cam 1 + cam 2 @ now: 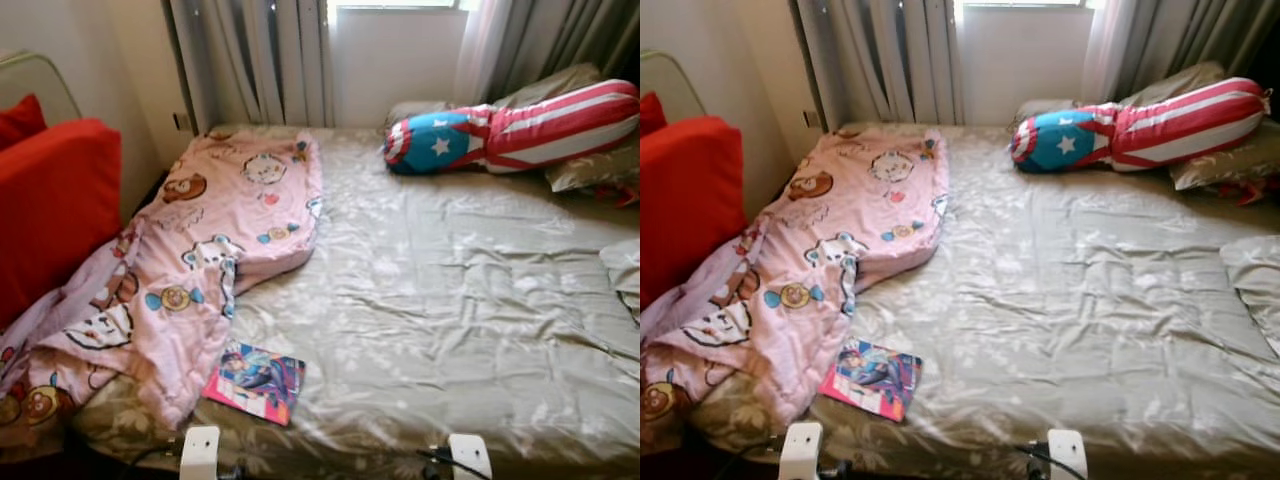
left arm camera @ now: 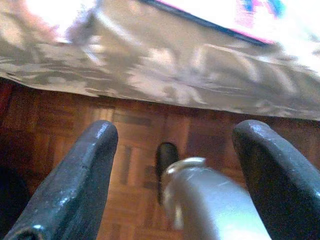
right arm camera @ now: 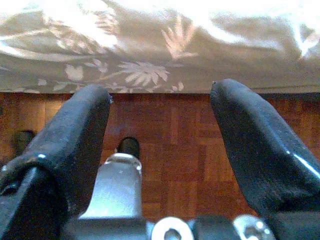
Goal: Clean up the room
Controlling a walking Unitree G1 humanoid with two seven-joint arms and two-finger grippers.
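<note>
Bed sat in front of the robot, covered in a wrinkled olive sheet with a pale floral print. Pink blanket with cartoon animals lay bunched along the bed's left side, its lower end spilling off the left edge toward the red cushion. Book with a colourful cover lay flat on the sheet near the bed's front edge, just beside the blanket's lower end, possibly touching it. Star-and-stripe bolster lay across the head of the bed on the right, resting against grey pillows. Curtains hung behind the headboard side.

Left gripper hung high over the parquet floor, fingers spread apart, nothing between them; bed edge and book corner ahead of it. Right gripper was likewise spread wide and empty, above the floor, facing the sheet's hanging edge. 2 white wrist parts showed at the head views' bottom edge.
</note>
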